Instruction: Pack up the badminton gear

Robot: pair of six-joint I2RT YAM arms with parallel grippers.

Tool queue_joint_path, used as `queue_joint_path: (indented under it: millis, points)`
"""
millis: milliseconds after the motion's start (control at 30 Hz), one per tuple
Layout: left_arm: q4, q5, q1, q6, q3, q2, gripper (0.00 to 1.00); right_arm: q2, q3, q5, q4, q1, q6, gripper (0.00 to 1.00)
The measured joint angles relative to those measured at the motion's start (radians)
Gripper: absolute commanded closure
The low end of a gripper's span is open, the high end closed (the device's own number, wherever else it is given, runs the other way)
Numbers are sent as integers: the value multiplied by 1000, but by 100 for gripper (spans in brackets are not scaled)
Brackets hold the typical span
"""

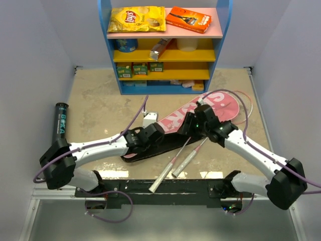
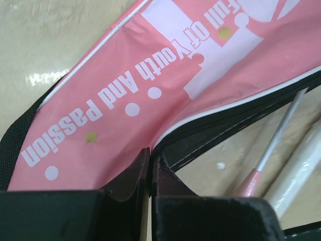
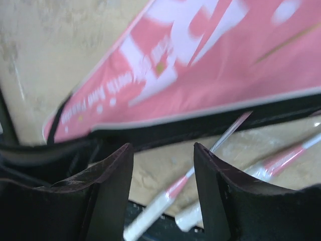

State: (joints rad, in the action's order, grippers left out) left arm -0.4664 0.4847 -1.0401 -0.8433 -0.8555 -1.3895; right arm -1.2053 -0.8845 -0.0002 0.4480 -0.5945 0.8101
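Note:
The pink racket-shaped bag (image 1: 200, 111) lies slantwise mid-table, its black zip edge facing the arms. Two rackets (image 1: 173, 163) lie with white handles near the front edge and their shafts running under the bag's open edge. My left gripper (image 1: 161, 134) is shut on the bag's zip edge (image 2: 170, 145) near its narrow end. My right gripper (image 1: 187, 125) is open and empty just above that edge, the racket shafts (image 3: 228, 135) showing between and beyond its fingers. The long black tube (image 1: 61, 122) lies at the far left. A small white thing, with a purple cable plugged into it, sits behind the left gripper.
A blue shelf unit (image 1: 111, 60) stands at the back, with the yellow crisp packet (image 1: 137, 19) and the orange box (image 1: 188, 18) on top and small items on its yellow shelves. White walls close in both sides. Purple cables trail over the bag's wide end.

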Motion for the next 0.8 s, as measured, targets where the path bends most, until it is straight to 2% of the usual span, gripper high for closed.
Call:
queue_joint_path:
  millis: [133,267,800]
  points:
    - [60,-32,55,28,-54,-23,100,68,105,-23,18,-124,54,47]
    - [69,-48,76,45,-90,-55,100,67,182,-27,33,-222,124,49]
    - [74,-78,77,50,-90,-47,100,-15,253,50,-17,-251,311,50]
